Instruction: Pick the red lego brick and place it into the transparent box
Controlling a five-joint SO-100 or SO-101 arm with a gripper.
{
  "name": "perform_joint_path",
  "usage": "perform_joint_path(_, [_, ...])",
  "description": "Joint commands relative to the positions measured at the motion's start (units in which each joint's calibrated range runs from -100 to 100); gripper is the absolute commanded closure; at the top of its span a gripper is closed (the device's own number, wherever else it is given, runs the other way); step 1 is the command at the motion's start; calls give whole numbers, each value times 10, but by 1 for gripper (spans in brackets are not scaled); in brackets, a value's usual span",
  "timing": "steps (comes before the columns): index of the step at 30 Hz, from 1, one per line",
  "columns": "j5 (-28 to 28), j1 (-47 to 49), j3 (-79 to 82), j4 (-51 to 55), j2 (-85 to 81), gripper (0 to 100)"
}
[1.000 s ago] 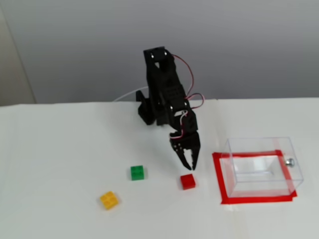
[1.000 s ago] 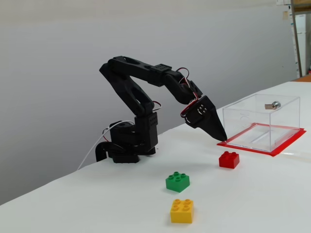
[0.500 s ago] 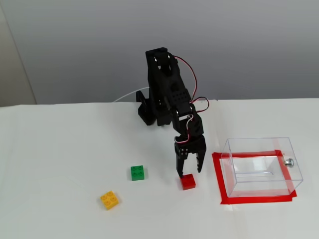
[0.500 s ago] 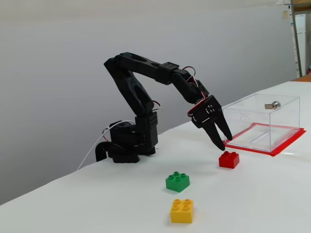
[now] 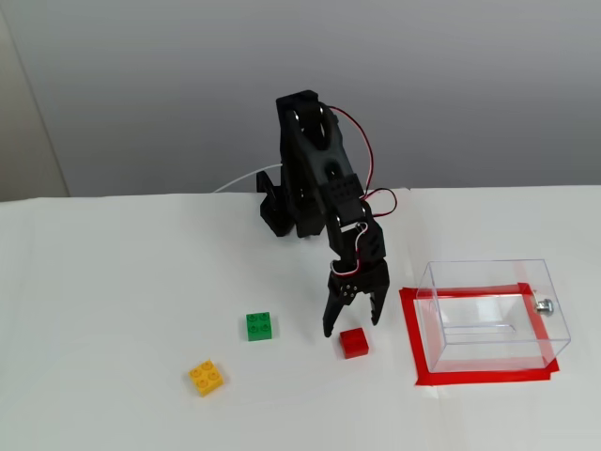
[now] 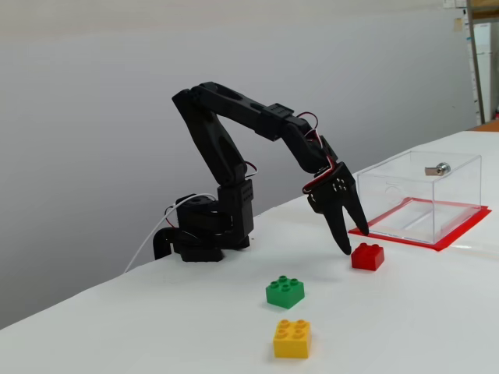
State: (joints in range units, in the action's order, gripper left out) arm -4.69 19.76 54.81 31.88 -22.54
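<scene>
The red lego brick lies on the white table just left of the transparent box. My gripper hangs open directly behind and slightly above the brick, pointing down. In both fixed views its two fingertips spread wider than the brick and hold nothing. One fingertip nearly reaches the table beside the brick. The box stands upright and empty, with a small silver knob on its right wall.
A green brick and a yellow-orange brick lie left of the red one. A red tape outline frames the box. The arm's base stands at the back.
The gripper has opened from shut, turned, and come down toward the red brick, fingers spreading just behind it. The bricks and box have not moved.
</scene>
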Motion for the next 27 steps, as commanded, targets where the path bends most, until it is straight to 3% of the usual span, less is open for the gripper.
perform_joint_path(1, [0,2,-38,-6,23,65])
perform_joint_path(27, [-1,0,-78,-74,138,66])
